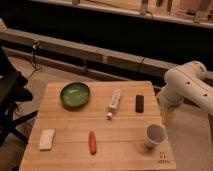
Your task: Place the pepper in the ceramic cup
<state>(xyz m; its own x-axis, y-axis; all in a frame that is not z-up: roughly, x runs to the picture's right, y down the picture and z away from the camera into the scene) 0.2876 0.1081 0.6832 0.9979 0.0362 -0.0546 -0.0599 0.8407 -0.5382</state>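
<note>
A slim red pepper (92,142) lies on the wooden table (125,125) near the front, left of centre. A white ceramic cup (155,135) stands upright at the front right of the table. My white arm (187,87) comes in from the right. My gripper (167,119) hangs pointing down at the table's right edge, just above and behind the cup and far to the right of the pepper. It holds nothing that I can see.
A green bowl (75,95) sits at the back left. A white tube (114,104) lies at the back centre and a black bar (139,103) at the back right. A white sponge (47,139) lies at the front left. A dark chair (10,100) stands left of the table.
</note>
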